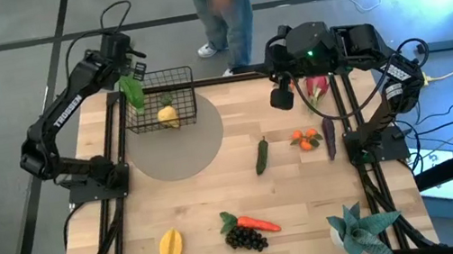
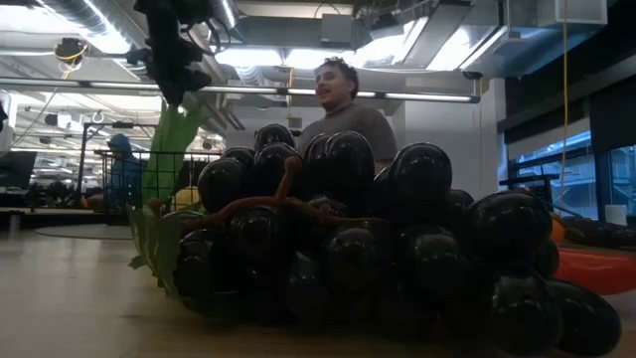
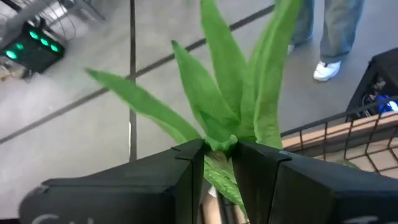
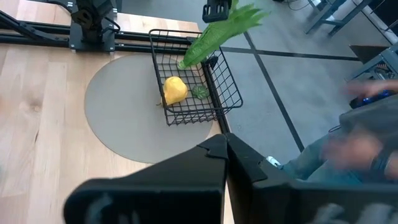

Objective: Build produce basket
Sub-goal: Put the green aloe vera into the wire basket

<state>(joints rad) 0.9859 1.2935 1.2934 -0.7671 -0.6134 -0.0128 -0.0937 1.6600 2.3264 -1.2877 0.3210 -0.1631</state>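
One leek (image 1: 131,91) hangs clamped in the left end effector (image 1: 128,70), leaves uppermost, stalk slanting down into the basket (image 1: 176,84)

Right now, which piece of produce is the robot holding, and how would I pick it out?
Find the black wire basket at the table's far left corner. The left gripper hangs over it, closed on a long green leek with floppy leaves. It is the only piece held in the air; a yellow fruit lies inside the basket.
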